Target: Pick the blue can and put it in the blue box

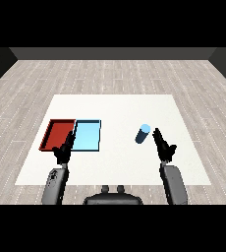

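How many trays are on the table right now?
2. The red tray lies at the table's left; the light blue tray sits directly beside it on its right, nearer the blue can. Nothing appears hidden.

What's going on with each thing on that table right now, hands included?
blue can: on the table, upright, not held
light blue tray: nothing in it
red tray: nothing in it
right hand: open, beside the can
left hand: open, by the trays
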Motion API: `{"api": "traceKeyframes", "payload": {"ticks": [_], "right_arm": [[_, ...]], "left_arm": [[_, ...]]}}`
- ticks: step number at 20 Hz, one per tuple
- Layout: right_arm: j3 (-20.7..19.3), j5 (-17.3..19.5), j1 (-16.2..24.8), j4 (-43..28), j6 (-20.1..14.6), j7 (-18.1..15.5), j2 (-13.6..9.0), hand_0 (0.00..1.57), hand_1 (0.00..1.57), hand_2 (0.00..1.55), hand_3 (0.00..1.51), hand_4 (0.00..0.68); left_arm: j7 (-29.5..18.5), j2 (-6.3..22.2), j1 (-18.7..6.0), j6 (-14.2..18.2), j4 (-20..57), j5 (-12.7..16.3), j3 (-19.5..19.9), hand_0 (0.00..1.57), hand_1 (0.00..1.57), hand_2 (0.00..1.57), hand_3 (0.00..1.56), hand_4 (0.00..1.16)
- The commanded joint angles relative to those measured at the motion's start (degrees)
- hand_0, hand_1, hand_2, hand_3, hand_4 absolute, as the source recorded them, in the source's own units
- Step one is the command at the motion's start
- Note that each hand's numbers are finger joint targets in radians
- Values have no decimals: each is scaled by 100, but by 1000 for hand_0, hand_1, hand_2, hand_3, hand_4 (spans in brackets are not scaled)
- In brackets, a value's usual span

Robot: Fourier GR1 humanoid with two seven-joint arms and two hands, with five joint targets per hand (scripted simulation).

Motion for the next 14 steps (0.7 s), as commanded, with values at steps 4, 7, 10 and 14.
{"api": "traceKeyframes", "payload": {"ticks": [4, 7, 10, 14], "right_arm": [[-445, 61, -887, 1023, 154, -85, -162, 0, 0, 0, 0, 0], [-534, -652, -969, 654, 706, -869, -2, 0, 0, 0, 0, 0], [-594, -725, -1112, 1323, 1018, -1444, 17, 0, 0, 0, 0, 0], [-836, -799, -1363, 1969, 1376, -1902, -198, 0, 0, 0, 0, 0]], "left_arm": [[-85, 108, -110, -32, -47, -209, 87, 0, 0, 0, 0, 0], [-1068, -146, -495, -252, -356, 301, 185, 0, 0, 0, 0, 0], [-1637, 106, -361, -646, -141, 493, 414, 0, 0, 0, 0, 0], [-1943, 204, -311, -973, 228, 707, 600, 0, 0, 0, 0, 0]]}}
